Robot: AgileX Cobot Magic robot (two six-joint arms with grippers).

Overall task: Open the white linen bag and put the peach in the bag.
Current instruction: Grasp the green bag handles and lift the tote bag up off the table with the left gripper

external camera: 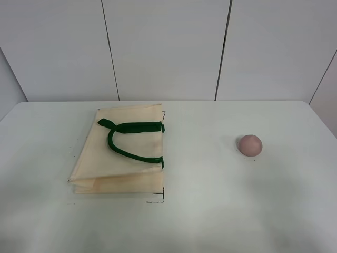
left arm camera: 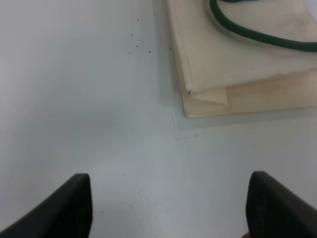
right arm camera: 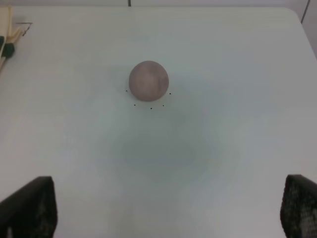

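Dark fingertips [left arm camera: 74,206] of my left gripper [left arm camera: 169,210] frame the near edge of its view, spread wide with nothing between them. My right gripper [right arm camera: 166,208] is just as wide apart and empty. Both look down on the white table [external camera: 221,211]. Just ahead of my left gripper lies the white linen bag [external camera: 92,158], flat and closed, a folded corner nearest, its green strap handle [external camera: 129,127] resting on top. The peach [right arm camera: 148,81] sits ahead of my right gripper, centred between its fingers, well apart from the bag.

White table [external camera: 210,211] before a pale panelled wall [external camera: 163,47].
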